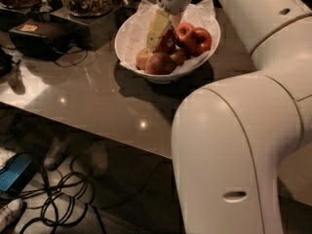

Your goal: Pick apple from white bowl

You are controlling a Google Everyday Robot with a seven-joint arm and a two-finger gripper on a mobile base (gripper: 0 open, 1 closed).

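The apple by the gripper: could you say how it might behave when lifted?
The apple, beside the gripper down in the white bowl, looks round and smooth: probably rigid, possibly slippery. Packed against other apples, lifting it may roll them.
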